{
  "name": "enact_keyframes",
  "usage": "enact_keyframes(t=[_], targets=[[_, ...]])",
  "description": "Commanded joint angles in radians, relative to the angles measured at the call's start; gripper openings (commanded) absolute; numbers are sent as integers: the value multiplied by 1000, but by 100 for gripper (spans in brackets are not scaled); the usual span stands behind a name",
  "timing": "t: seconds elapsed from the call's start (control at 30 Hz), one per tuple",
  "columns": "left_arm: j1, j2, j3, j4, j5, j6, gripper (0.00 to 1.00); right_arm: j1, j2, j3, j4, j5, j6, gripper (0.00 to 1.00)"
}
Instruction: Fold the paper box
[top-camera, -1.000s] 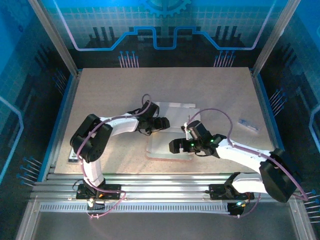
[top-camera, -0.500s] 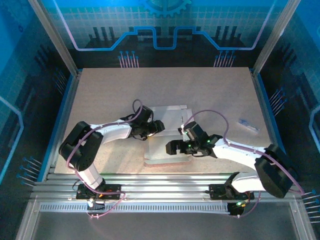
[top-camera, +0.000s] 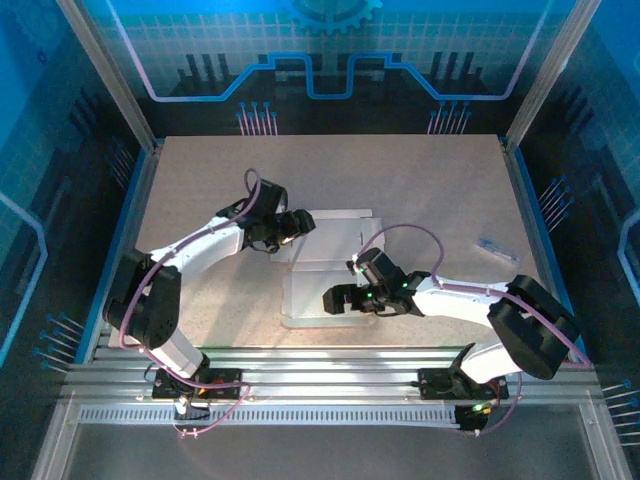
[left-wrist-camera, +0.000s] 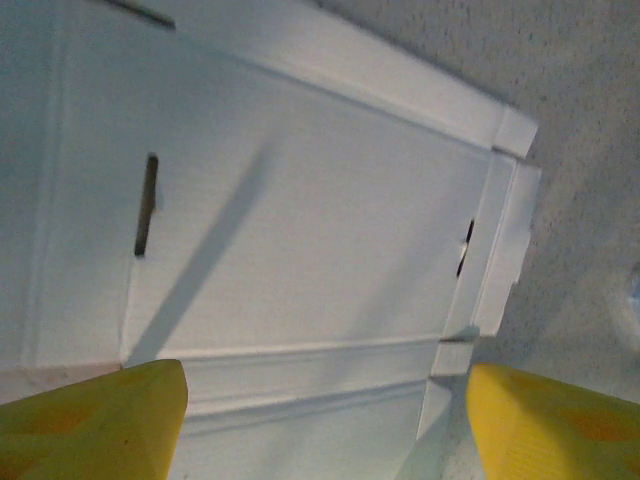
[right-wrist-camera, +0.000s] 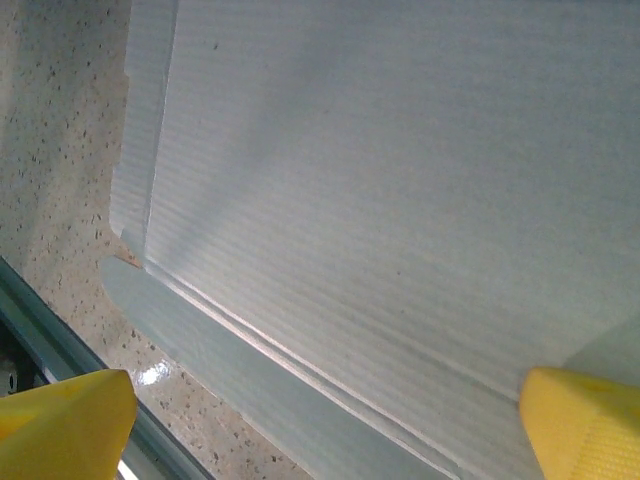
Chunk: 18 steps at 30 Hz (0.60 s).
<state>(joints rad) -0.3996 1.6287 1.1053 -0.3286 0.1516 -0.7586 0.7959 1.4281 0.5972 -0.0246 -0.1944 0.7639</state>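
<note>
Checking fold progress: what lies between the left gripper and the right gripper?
The thin creased cardboard paper box, whitish face up, seen in the top view; the open left gripper and open right gripper hang over its ends.

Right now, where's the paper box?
In the top view the paper box lies flat, whitish face up, on the table near its middle, between the left gripper at its far-left corner and the right gripper at its near edge.

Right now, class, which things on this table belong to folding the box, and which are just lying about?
Belong to the job: paper box; left gripper; right gripper, both open over it.
Lying about: small bluish item on the right of the table.
</note>
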Motion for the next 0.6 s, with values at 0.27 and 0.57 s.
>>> enact_keyframes(t=[0.27, 0.57], targets=[[44, 230, 296, -221, -154, 114, 75, 34, -27, -26, -35, 16, 21, 100], [74, 344, 395, -257, -209, 100, 74, 34, -51, -35, -47, 23, 24, 100]])
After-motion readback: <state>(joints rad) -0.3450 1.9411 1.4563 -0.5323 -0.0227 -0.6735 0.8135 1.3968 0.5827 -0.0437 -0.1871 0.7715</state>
